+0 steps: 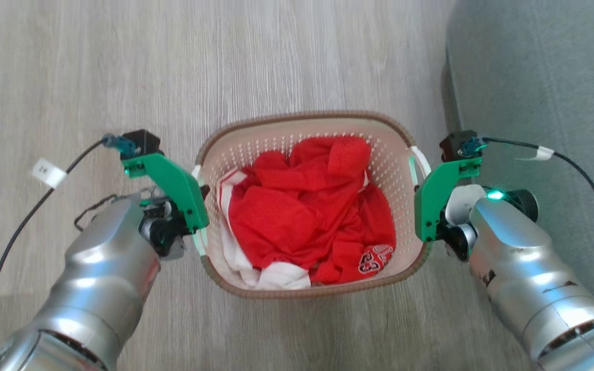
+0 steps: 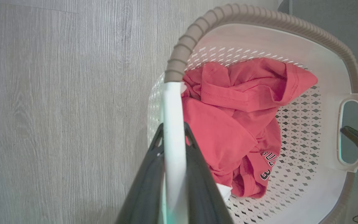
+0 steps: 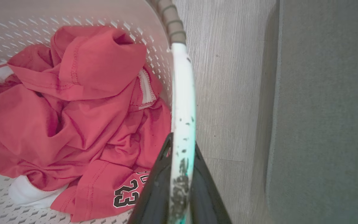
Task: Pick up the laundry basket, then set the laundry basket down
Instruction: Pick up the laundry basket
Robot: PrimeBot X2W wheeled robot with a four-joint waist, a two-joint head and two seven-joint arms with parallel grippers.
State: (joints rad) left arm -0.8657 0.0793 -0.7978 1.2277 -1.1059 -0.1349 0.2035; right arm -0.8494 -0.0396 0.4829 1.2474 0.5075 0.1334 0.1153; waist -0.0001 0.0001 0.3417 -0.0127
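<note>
The basket (image 1: 307, 114) sits in the middle of the head view over the wood-grain floor (image 1: 121, 62), between the two arms, its long sides running across that view. I cannot tell whether its base rests on the floor or hangs just clear of it. The left tool (image 2: 173, 127) is clamped on the left handle (image 2: 172, 102): in the left wrist view its two dark fingers close on either side of the white bar, one on the outer face and one on the inner, just below where the brown rim (image 2: 182, 53) ends. The right tool (image 3: 182, 140) grips the right handle (image 3: 182, 93) the same way, with a finger pressed to each side of the white bar, which is scuffed with dark marks near the fingers. In the left wrist view a dark finger of the right tool shows at the far handle's loop. Red clothes (image 1: 302, 206) with some white cloth lie bunched inside the basket, a "23" patch toward the right tool's side. A grey cloth-covered surface (image 1: 544, 77) lies just beside the basket, past the right tool.
</note>
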